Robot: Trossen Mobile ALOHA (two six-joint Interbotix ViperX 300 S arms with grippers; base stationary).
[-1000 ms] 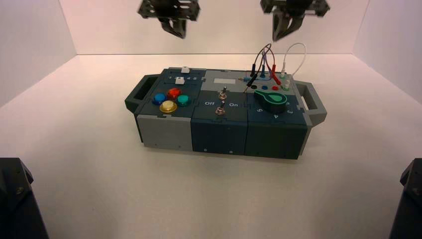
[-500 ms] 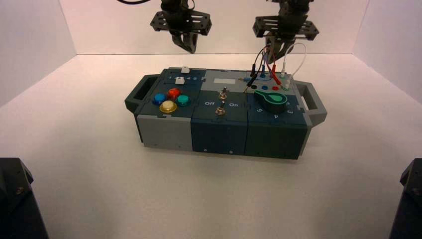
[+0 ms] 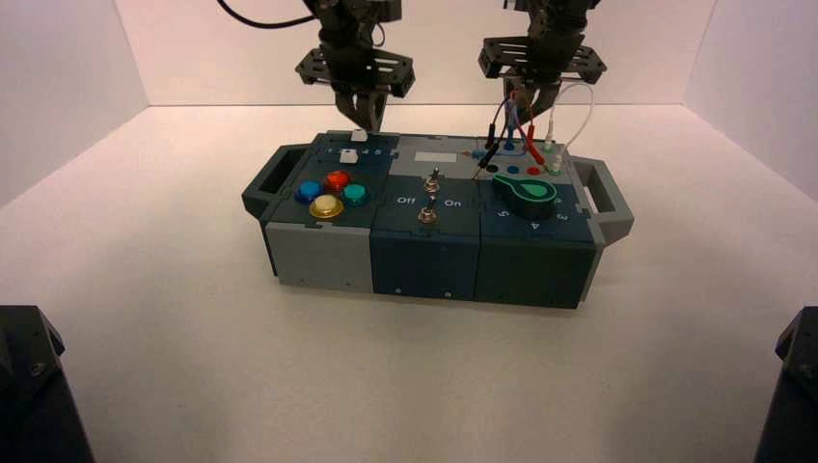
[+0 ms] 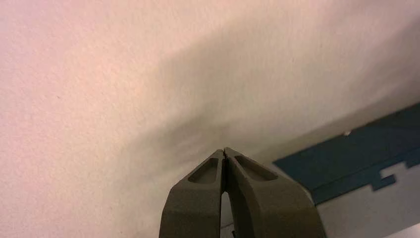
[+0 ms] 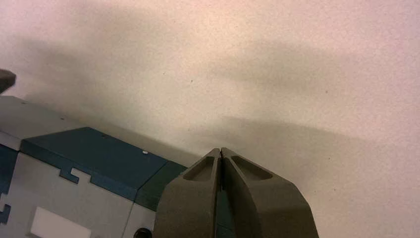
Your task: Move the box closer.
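The box (image 3: 429, 260) stands on the worktop (image 3: 386, 386) in the middle of the high view, its long front side facing the camera. I can see a broad bare stretch of worktop between that side and the near edge of the view, and more bare surface to the left and right. Behind the box runs a narrower strip, ending at the pale back wall (image 3: 434, 58).

Both arms reach in from the far side, fingers pointing down. The left gripper (image 3: 368, 121) is just past the far edge of the box, near the white sliders (image 3: 348, 155) at its left end. The right gripper (image 3: 526, 114) is at the far edge too, toward the right end, behind the wires (image 3: 511, 116). Both sets of fingers are closed to a point, tip against tip, with nothing between them. In each wrist view the tips show against worktop, with part of the box beside them.

A dark handle (image 3: 275, 181) sticks out at the left end and a grey handle (image 3: 606, 201) at the right. Blue, red, yellow and green buttons (image 3: 326, 206) cluster on the left section, two toggle switches (image 3: 428, 212) sit mid-panel, and a green knob (image 3: 526, 193) is on the right. The wires loop up above the right rear corner, in front of the right gripper as the high view looks.
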